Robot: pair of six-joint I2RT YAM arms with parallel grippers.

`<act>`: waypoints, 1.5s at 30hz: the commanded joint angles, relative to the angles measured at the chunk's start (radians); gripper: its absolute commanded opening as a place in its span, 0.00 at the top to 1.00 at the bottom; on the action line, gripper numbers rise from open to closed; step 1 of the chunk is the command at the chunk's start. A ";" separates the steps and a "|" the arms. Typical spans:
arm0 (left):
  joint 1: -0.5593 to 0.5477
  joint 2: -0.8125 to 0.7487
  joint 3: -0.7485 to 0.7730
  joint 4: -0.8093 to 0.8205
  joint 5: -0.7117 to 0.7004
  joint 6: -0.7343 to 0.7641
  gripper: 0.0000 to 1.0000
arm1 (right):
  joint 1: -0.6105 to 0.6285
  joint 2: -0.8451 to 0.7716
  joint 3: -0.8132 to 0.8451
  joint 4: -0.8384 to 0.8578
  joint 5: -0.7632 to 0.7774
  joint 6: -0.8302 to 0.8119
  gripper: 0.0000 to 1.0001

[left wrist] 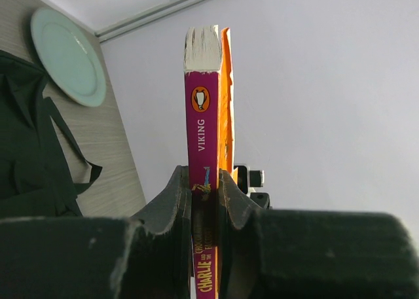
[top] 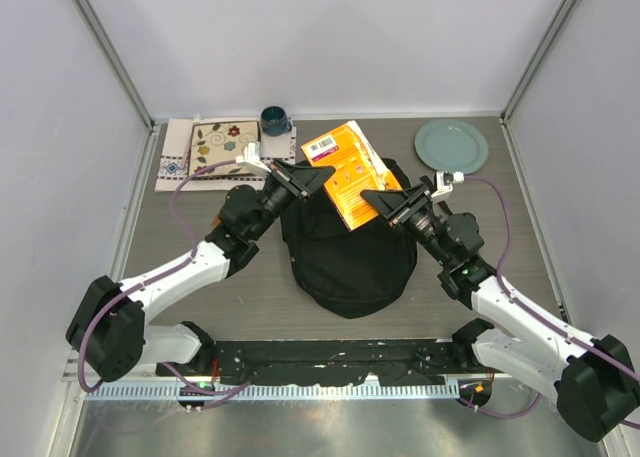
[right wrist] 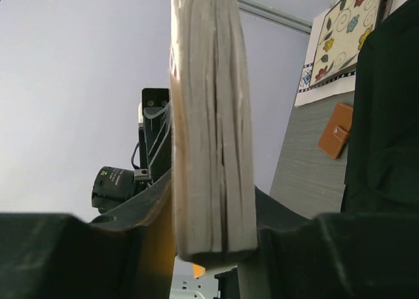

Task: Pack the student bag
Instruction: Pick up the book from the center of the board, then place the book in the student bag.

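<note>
student bag (top: 350, 262), top view: black, lying flat on the table (top: 190, 227) between the two arms, rounded end toward their bases.
book (top: 345, 167), top view: orange cover, tilted, held above the bag's far end.
left gripper (top: 316, 177), top view: at the book's left edge.
right gripper (top: 388, 203), top view: at the book's near right corner.
back of table, top view: green plate (top: 452, 145) at right, dark mug (top: 275, 120) and flowered placemat (top: 222, 142) at left.
left wrist view: left gripper clamped on the book's magenta spine, book upright between its jaws; student bag and plate at left.
right wrist view: right gripper part open around both sides of the book at its page edge, not yet grasping it; student bag at right, a brown wallet (right wrist: 335, 130) just beside it on the table, placemat beyond.
</note>
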State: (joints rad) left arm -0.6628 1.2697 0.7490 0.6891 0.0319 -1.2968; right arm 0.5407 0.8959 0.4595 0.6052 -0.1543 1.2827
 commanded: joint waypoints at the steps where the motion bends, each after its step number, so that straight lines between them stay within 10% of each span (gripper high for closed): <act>1: 0.011 -0.030 -0.004 0.044 -0.072 0.047 1.00 | 0.004 0.011 0.011 0.087 -0.024 0.030 0.55; 4: 0.011 -0.039 -0.007 0.035 -0.084 0.068 1.00 | 0.002 0.008 0.004 0.088 -0.024 0.035 0.50; 9: 0.009 -0.050 -0.013 0.023 -0.101 0.088 1.00 | 0.002 0.005 -0.007 0.097 -0.011 0.038 0.97; 13: 0.009 -0.047 -0.005 0.018 -0.061 0.114 0.97 | 0.001 0.006 -0.008 0.096 -0.008 0.035 0.99; 17: 0.009 -0.052 0.107 -0.258 0.058 0.293 0.37 | 0.002 -0.101 0.002 -0.133 0.111 -0.040 0.99; 23: -0.037 -0.024 0.354 -0.909 0.019 0.759 0.00 | 0.001 -0.328 0.103 -0.705 0.526 -0.186 0.99; 33: -0.388 0.071 0.345 -1.195 -0.119 1.019 0.00 | -0.001 -0.589 0.267 -1.146 0.907 -0.289 0.99; 45: -0.550 0.200 0.440 -1.332 -0.015 1.077 0.02 | -0.001 -0.611 0.265 -1.230 0.880 -0.235 0.99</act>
State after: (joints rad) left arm -1.1782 1.4437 1.1294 -0.6090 0.0174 -0.2638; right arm 0.5400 0.2874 0.7151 -0.6613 0.6945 1.0214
